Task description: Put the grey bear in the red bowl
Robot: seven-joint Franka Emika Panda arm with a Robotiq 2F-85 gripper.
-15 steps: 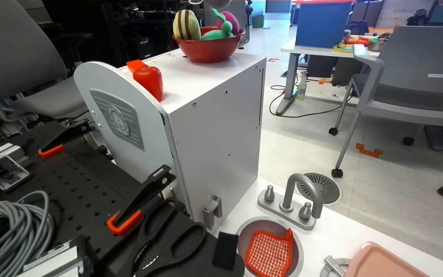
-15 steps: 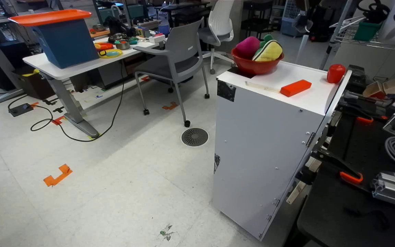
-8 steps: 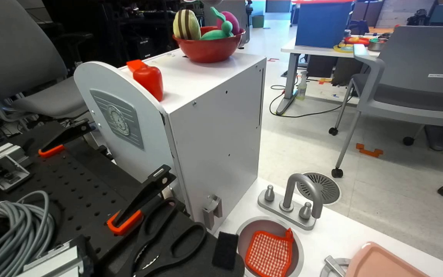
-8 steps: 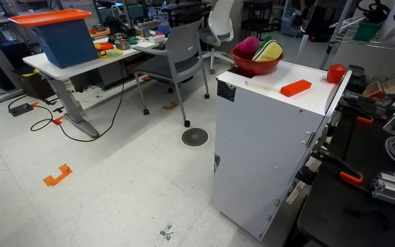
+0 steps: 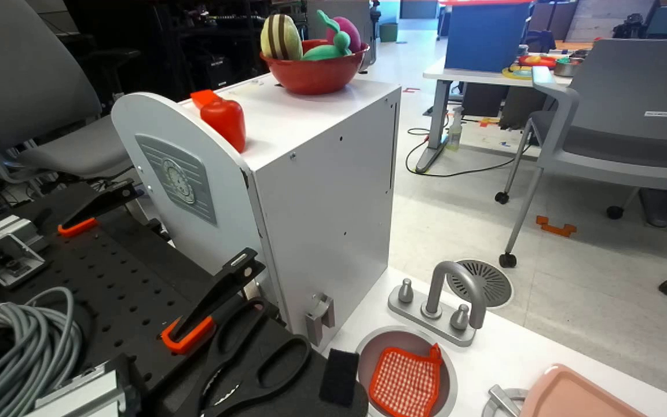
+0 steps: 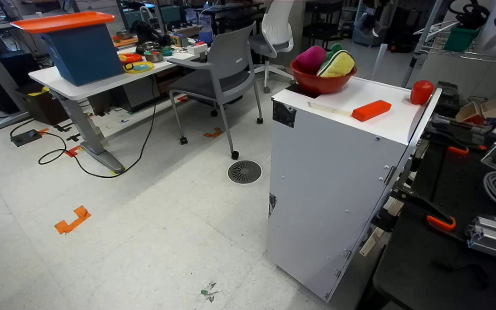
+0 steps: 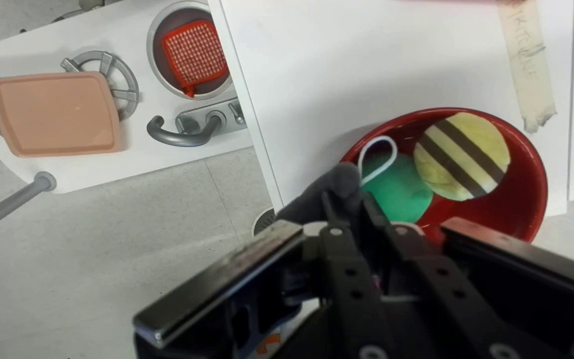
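Wrist view: pinching the grey bear (image 7: 312,202) in the nearly closed gripper (image 7: 348,204), seen across the rim of the red bowl (image 7: 521,199), at an unclear height above it; probably held up to clear the green toy (image 7: 399,194) and striped toy (image 7: 461,157) inside the bowl. Looks dull, dark, soft, slightly blurred, with a white loop (image 7: 377,173) showing against the bowl.

Blurry jaws, grey bear (image 7: 311,199) partly hidden
In the wrist view they're pinched on it and cover part of it, plus a chunk of the red bowl (image 7: 522,192). Writing (image 7: 522,60) on the tape (image 7: 535,99) over on the right is too fuzzy to read fully. In an exterior view the frame edge chops off the pink tray (image 5: 576,395) at near right.
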